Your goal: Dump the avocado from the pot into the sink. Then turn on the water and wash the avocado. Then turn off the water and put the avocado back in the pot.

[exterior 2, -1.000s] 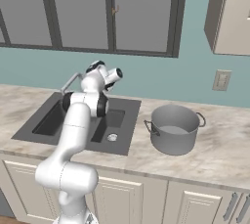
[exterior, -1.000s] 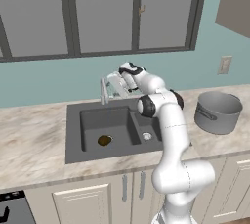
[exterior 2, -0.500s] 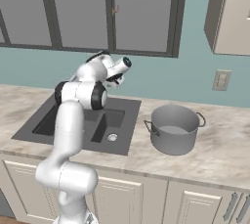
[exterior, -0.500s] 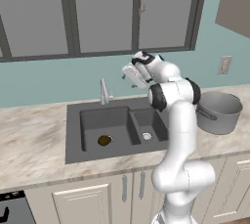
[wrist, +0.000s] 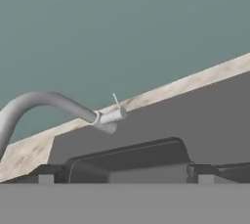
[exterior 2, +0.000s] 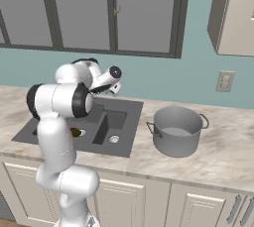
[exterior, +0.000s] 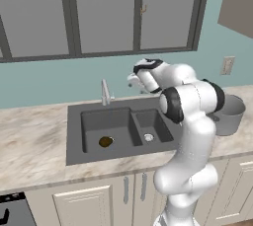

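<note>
**A:** Where in the frame, the avocado (exterior: 105,141)?

**B:** Left base view, lower left of centre: lying on the floor of the large basin of the sink (exterior: 79,153), on or just beside that basin's drain. Right base view: a dark olive sliver (exterior 2: 75,132) at left, partly hidden behind the arm.

**A:** And the pot (exterior 2: 176,131)?

**B:** Upright on the marbled counter (exterior 2: 223,154), right of centre in the right base view, close beside the sink (exterior 2: 129,127). Pale grey inside, nothing seen in it. Right edge of the left base view: a slice of the same pot (exterior: 229,115), half covered by the arm's elbow.

**A:** The gripper (exterior: 132,79)?

**B:** Raised above the small basin, centre of the left base view, near the teal back wall (exterior: 49,79). Seen in the right base view (exterior 2: 117,86) at upper left of centre, below the window (exterior 2: 114,10). Nothing seen held. How far the fingers stand apart: cannot tell, tips too small in both base views and hardly visible in the hand view.

**A:** Anything else in the hand view?

**B:** Curved silver faucet (wrist: 44,103) sweeping in from the left edge to its base at centre left, thin lever sticking up beside it. Strip of counter (wrist: 161,91) running diagonally up to the right, teal wall (wrist: 122,22) above, dark sink surface (wrist: 205,120) below. No water seen running.

**A:** Faucet in the base view?

**B:** Left base view, slim and upright (exterior: 105,92) at the sink's back rim, just left of the gripper.
</note>
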Robot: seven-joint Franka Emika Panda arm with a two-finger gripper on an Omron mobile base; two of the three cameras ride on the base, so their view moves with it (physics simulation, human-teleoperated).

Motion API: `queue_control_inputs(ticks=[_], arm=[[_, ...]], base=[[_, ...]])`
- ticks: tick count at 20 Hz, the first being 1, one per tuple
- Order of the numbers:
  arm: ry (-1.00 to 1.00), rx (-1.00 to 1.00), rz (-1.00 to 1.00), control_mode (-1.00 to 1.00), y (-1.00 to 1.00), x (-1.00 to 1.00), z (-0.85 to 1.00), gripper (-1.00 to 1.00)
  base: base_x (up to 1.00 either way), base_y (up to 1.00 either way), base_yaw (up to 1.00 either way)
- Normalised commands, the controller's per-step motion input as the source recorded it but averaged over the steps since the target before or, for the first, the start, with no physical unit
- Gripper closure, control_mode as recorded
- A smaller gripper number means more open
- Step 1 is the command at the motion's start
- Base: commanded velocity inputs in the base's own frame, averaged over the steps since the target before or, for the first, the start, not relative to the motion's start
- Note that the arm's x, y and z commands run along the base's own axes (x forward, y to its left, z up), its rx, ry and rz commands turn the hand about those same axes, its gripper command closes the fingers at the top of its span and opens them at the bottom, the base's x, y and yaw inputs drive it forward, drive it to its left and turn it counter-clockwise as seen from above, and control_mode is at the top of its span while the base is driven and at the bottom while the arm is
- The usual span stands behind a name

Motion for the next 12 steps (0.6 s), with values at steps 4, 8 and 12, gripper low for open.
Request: queue_control_inputs(ticks=[4, 8, 12], arm=[[-0.19, -0.33, 0.00, -1.00, 0.00, -1.00, 0.54, -1.00], [0.01, -0.20, 0.00, -1.00, 0.00, -1.00, 0.37, -1.00], [0.16, -0.03, 0.00, -1.00, 0.26, -1.00, 0.22, -1.00]], base=[[0.00, 0.00, 0.00], [0.00, 0.00, 0.00], [0.00, 0.00, 0.00]])
